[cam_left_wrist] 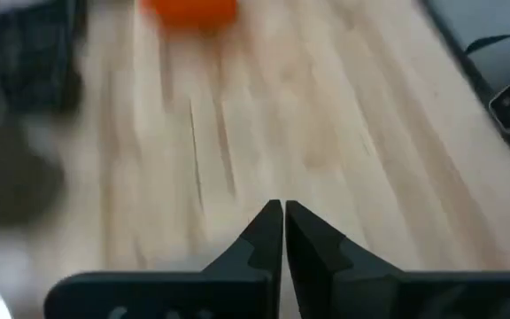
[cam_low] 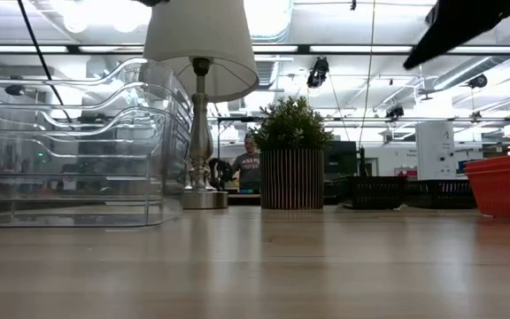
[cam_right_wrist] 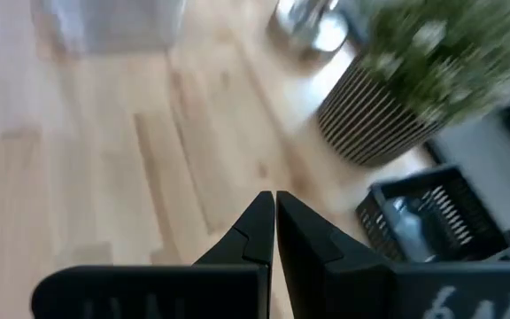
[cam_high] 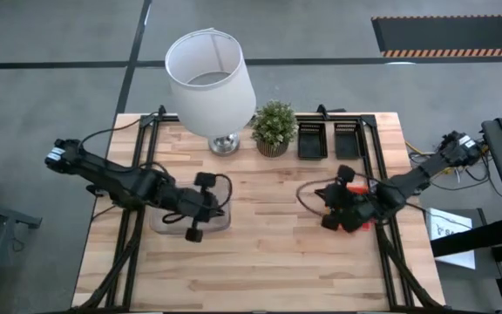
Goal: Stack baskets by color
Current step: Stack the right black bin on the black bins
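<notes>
A stack of clear baskets (cam_high: 168,225) (cam_low: 69,151) rests on the table's left half, and my left gripper (cam_high: 225,208) (cam_left_wrist: 283,217) hovers shut above it, holding nothing. A red-orange basket (cam_high: 362,225) (cam_low: 507,182) sits on the right half, mostly hidden under my right arm. My right gripper (cam_high: 319,202) (cam_right_wrist: 274,208) is shut and empty above the wood, pointing toward the far left. Two black slatted baskets (cam_high: 312,139) (cam_high: 347,139) stand side by side at the far edge, one also showing in the right wrist view (cam_right_wrist: 432,221).
A white-shaded lamp (cam_high: 212,78) and a small potted plant (cam_high: 274,126) stand at the far middle of the table, left of the black baskets. Bare wood lies between the two arms and along the near edge (cam_high: 260,270).
</notes>
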{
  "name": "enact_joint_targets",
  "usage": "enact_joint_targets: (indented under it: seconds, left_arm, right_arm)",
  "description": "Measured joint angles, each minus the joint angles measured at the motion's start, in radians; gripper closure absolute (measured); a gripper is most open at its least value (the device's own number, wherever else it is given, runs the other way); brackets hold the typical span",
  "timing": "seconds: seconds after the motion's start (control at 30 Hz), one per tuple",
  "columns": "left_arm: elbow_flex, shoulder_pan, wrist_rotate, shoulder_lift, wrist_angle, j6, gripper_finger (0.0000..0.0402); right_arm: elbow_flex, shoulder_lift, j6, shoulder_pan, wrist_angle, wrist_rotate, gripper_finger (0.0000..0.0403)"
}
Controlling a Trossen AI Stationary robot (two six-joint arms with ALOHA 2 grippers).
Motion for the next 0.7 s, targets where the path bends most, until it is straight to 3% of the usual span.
enact_joint_targets:
  seconds: [0.13,0.3,0.53,0.7]
  left_arm:
    - [-0.074,0.0,-0.003,-0.012,0.215,0.293,0.0401]
    - [-0.193,0.005,-0.072,-0.013,0.482,0.508,0.0402]
    - [-0.323,0.013,-0.206,-0.021,0.697,0.576,0.0401]
    - [-0.338,0.022,-0.326,-0.034,0.712,0.587,0.0401]
  right_arm:
    - [0.0,0.003,-0.009,-0.1,0.001,-0.189,0.0394]
    - [0.0,0.002,0.042,-0.164,-0.022,-0.345,0.0394]
    - [0.003,0.002,0.193,-0.221,-0.111,-0.384,0.0394]
    - [0.003,0.002,0.206,-0.329,-0.162,-0.42,0.0393]
